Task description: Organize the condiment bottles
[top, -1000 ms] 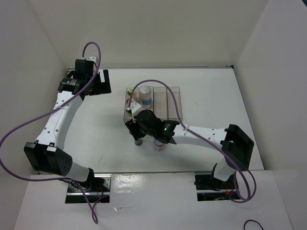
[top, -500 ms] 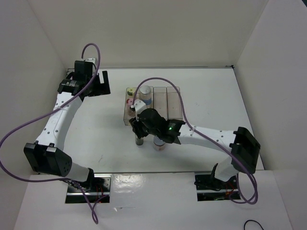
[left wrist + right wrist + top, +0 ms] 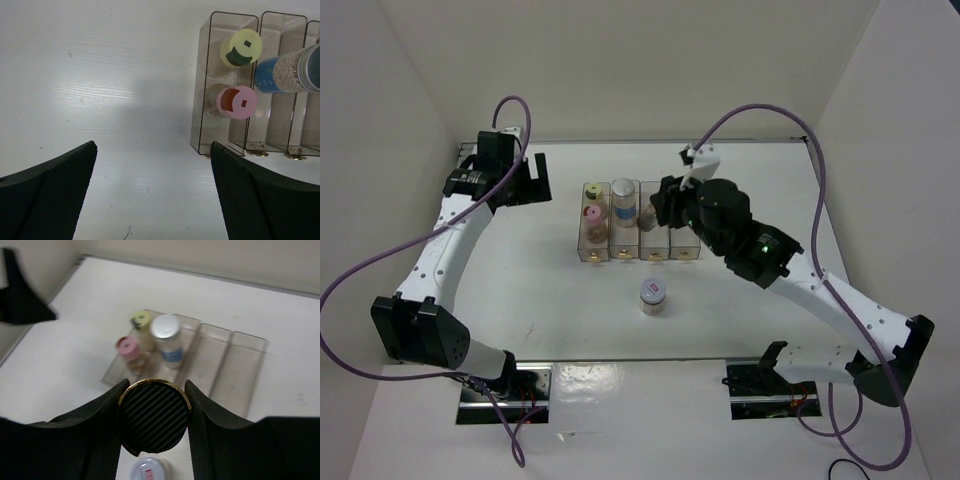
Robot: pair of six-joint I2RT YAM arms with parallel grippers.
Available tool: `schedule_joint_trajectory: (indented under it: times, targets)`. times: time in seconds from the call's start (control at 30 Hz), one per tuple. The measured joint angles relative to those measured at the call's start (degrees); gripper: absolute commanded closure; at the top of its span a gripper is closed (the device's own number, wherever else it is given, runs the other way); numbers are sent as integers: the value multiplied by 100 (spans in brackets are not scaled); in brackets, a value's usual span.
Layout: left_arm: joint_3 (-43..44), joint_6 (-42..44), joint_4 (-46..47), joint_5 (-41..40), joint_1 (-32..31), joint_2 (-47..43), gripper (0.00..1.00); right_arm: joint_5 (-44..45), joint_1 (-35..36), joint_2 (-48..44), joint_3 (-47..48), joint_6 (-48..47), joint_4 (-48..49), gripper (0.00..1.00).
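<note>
White bench (image 3: pixel 520 300) is carrying four bins (image 3: pixel 240 365); right hand (image 3: pixel 154 409) is gripping the dark gold-rimmed bottle (image 3: pixel 154 421), left hand (image 3: pixel 152 200) is hanging released.

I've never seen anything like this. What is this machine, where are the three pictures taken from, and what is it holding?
These are two robot arms bolted to a white table. One picture looks down from above; the other two come from cameras on the wrists. On the table stands a row of clear plastic bins. The leftmost holds a yellow-green-lidded jar and a pink-lidded jar; the next holds a blue-labelled jar. A silver-lidded jar stands loose in front. The right end effector grips a dark bottle with a gold rim above the bins. The left end effector is open and empty.
</note>
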Motion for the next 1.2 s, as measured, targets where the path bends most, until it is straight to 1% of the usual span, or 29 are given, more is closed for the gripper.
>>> schedule_joint_trajectory:
  times: [0.07,0.2,0.23,0.33,0.8,1.2]
  targets:
    - [-120,-26,4,22,48,0,0,120,-485,11,-2,2,-59,89]
    - [-422,-184,101,48,173,-105,0,31,-1364,116,-9,20,-122,92]
    - [-522,-229,138,72,197,-166,0,-44,-1547,157,-9,55,-109,93]
    - [-780,-334,201,177,304,-361,0,-146,-1893,339,-9,111,-35,93]
    - [-1082,-446,470,479,461,-398,0,-310,-2035,1965,127,111,358,93]
    - [-1156,-431,579,616,595,-396,0,-466,-2006,2583,763,85,621,93]
